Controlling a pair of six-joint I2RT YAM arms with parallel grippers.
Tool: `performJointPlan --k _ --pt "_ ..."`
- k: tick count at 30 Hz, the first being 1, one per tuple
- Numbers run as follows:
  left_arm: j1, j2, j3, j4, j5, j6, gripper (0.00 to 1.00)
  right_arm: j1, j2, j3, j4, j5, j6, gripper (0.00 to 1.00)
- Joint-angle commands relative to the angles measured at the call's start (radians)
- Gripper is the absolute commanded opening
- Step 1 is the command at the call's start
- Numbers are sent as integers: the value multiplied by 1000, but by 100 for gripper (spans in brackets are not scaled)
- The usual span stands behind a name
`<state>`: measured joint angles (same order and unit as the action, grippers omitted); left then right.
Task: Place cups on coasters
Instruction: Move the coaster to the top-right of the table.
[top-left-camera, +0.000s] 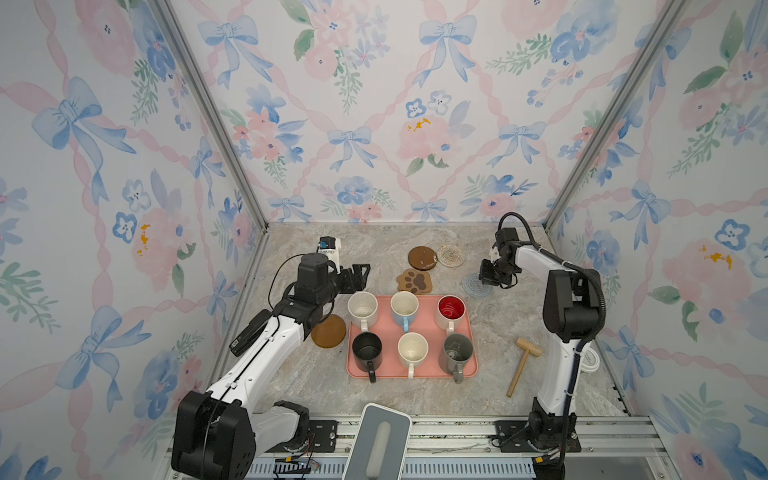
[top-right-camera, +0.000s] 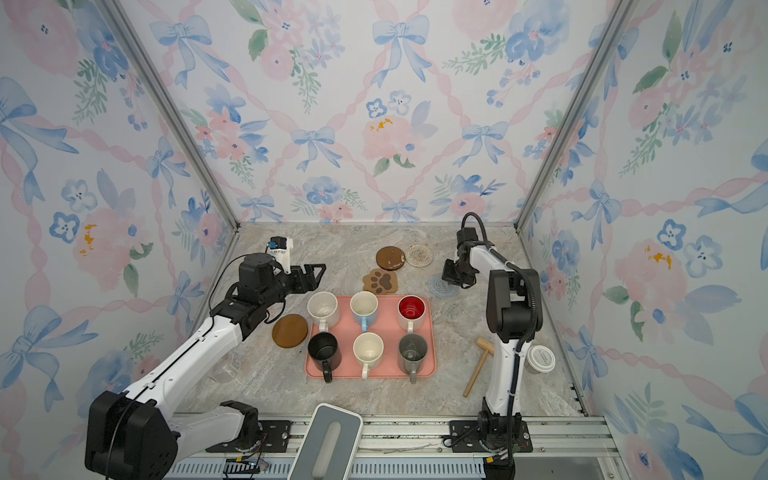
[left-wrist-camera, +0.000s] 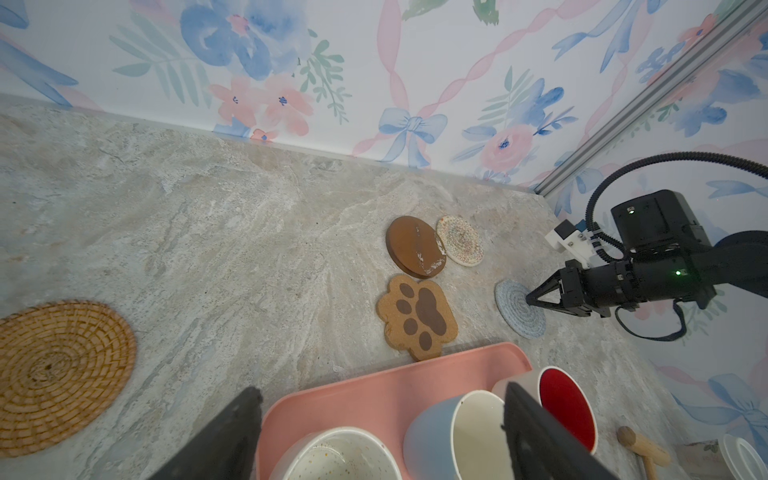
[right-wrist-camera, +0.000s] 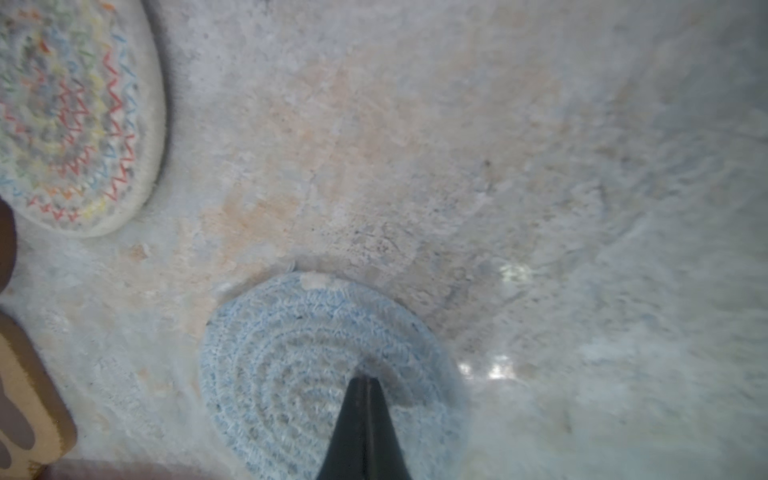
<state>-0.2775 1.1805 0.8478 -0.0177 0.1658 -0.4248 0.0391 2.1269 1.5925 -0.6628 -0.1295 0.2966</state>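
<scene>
Six cups stand on the pink tray (top-left-camera: 432, 372): cream speckled (top-left-camera: 362, 307), light blue (top-left-camera: 404, 305), red inside (top-left-camera: 451, 309), black (top-left-camera: 366, 347), cream (top-left-camera: 412, 349), grey (top-left-camera: 457, 349). Behind the tray lie a brown round coaster (top-left-camera: 422, 257), a cream woven one (top-left-camera: 450, 254), a paw-print one (top-left-camera: 414, 281) and a light-blue woven one (top-left-camera: 473, 287). Another brown round (top-left-camera: 328, 331) lies left of the tray. The rattan coaster (left-wrist-camera: 58, 374) shows only in the left wrist view. My left gripper (top-left-camera: 359, 276) hovers open behind the tray's back left corner. My right gripper (right-wrist-camera: 365, 380) is shut, tips on the light-blue coaster.
A wooden mallet (top-left-camera: 524, 361) lies right of the tray, by the right arm's base. A lidded paper cup (top-right-camera: 540, 359) stands further right against the wall. A grey-white device (top-left-camera: 378, 442) overhangs the front edge. Walls close in the back and sides.
</scene>
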Motion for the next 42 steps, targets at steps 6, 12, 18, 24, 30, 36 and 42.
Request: performJointPlan --k 6,12,18,24,30,36,42 --pt "-17 -30 30 -14 -18 -6 87 -57 -15 12 -40 29 12 0" --pt "-23 -35 36 -21 -29 -3 87 -83 -13 24 -37 23 19 0" --pt "-26 -36 38 -27 -38 0 87 -106 -13 14 -8 4 24 0" --pt "-32 -36 42 -32 -43 0 87 -109 -12 11 25 -35 26 0" --pt "-36 -45 42 -39 -52 3 87 -109 5 24 41 -65 32 0" --pt "-39 -63 42 -45 -59 4 87 -104 -59 -15 106 -90 58 0" --pt "-44 -76 42 -45 -63 -3 87 -28 -121 6 162 -118 85 0"
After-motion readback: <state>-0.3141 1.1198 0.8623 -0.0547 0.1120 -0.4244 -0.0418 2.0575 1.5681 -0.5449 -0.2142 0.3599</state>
